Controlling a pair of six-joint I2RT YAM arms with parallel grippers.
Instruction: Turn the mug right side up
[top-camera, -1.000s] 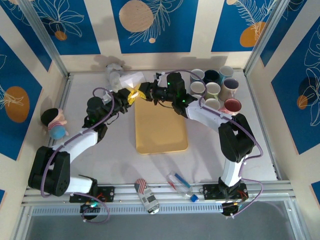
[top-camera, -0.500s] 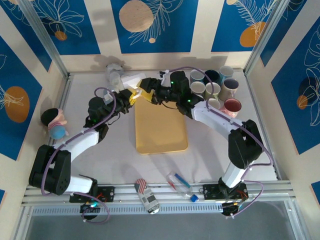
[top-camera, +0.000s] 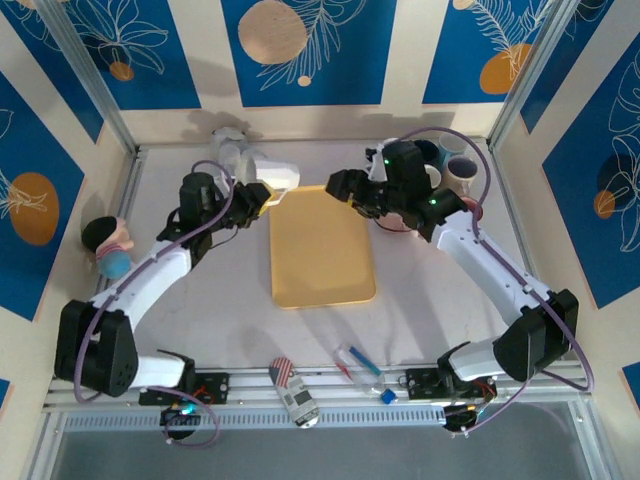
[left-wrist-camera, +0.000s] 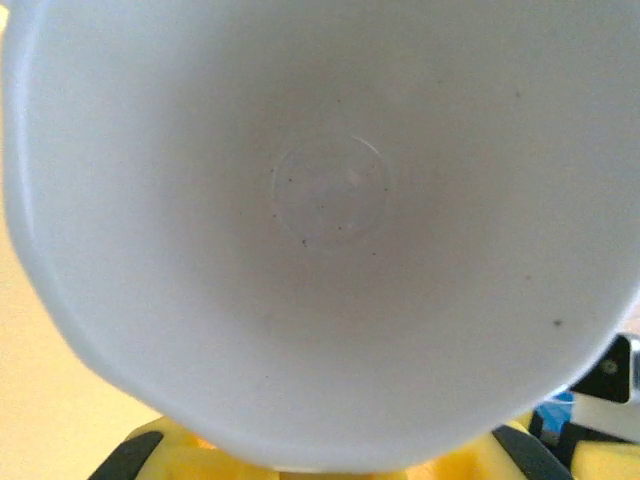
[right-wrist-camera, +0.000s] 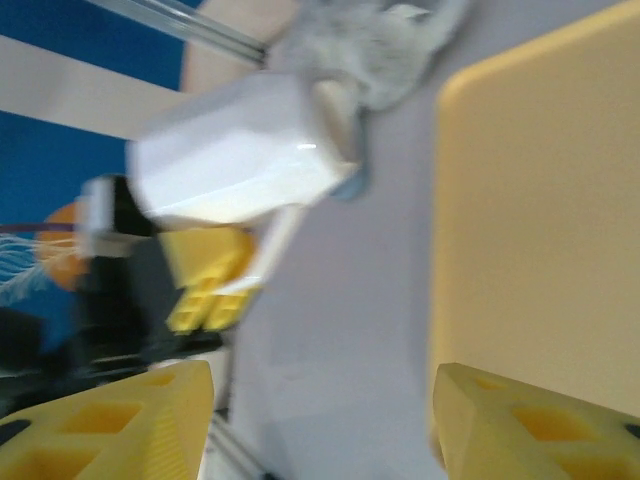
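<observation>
From the top external camera, the left gripper is holding the white mug off the table, just left of the upper left corner of the yellow tray. The mug is lying tilted on its side, neither upright nor upside down. The right gripper is hanging over the tray's upper right corner, apart from the mug, with its jaws spread and nothing between them. A cluster of other mugs is standing at the upper right.

The left wrist camera is looking straight into the white mug, whose mouth is facing the lens and whose round bottom is showing in the middle of the frame. The yellow fingers are peeking out under the lower rim, closed on the mug. Whether they are pinching the wall or the handle, I cannot tell.

In the right wrist view, the right gripper is showing its two fingers at the lower corners, wide apart and empty. The white mug is sitting blurred at the upper left, above the left gripper, with a grey soft toy beyond it and the yellow tray on the right.

The mug looks like glazed ceramic, so it is likely rigid, fairly heavy, smooth enough to slip and breakable if dropped. A pinch at one edge is probably letting it swing. A firm hold across the wall at the rim, or on the handle, seems safest while setting it base down.
</observation>
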